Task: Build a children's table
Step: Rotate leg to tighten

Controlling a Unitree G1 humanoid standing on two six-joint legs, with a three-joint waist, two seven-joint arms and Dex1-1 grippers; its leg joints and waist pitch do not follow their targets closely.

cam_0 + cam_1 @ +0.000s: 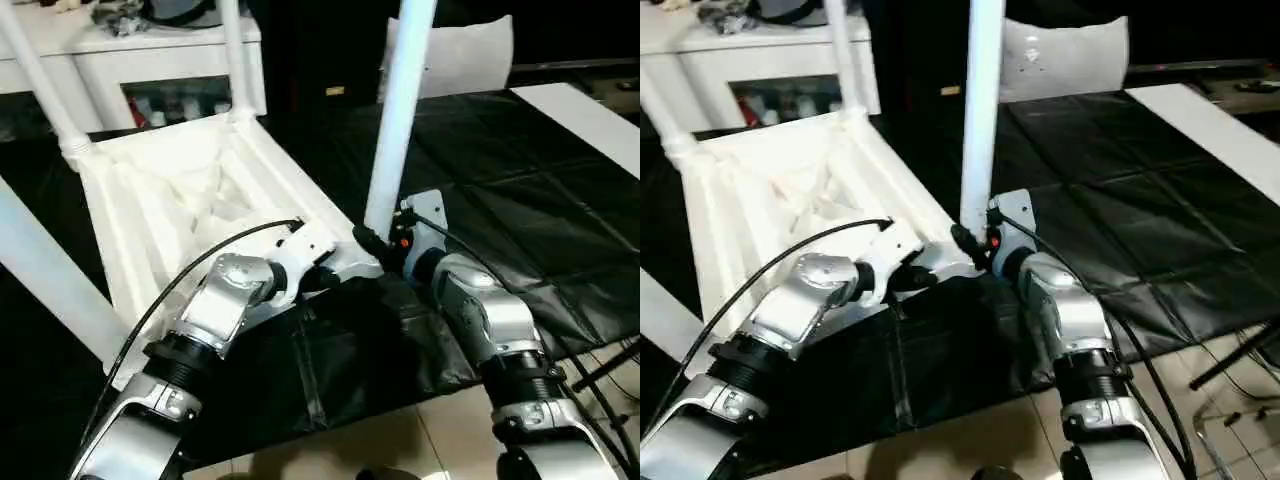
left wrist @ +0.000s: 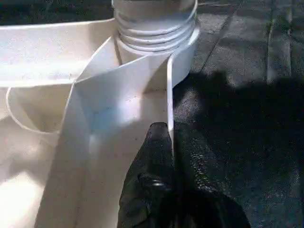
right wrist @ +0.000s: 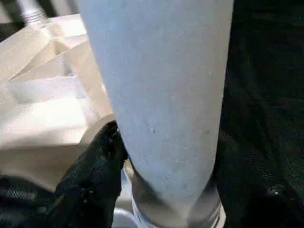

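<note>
Step in hand, as I judge it: seating the last leg into the near corner socket of the upturned table top. Threads show at the leg's base in the left wrist view, so I'd expect the next move to be a turn of the leg to screw it home while the top is held steady. I want the leg kept upright so the thread doesn't cross.

Nearest, low centre of frame: my left gripper is pinched narrow on the thin wall of the table top, one black finger pressed against the inside of that rim, just beside the socket.

Right beside it, centre frame: my right gripper is closed around the base of the leg, a finger touching the leg just above the threaded collar. The leg rises near vertical to the top edge.

Farther, upper left: the table top lies ribbed side up on the black sheet, tilted, with three other legs already standing out of their corners.

Farthest, upper left: a white cabinet.
</note>
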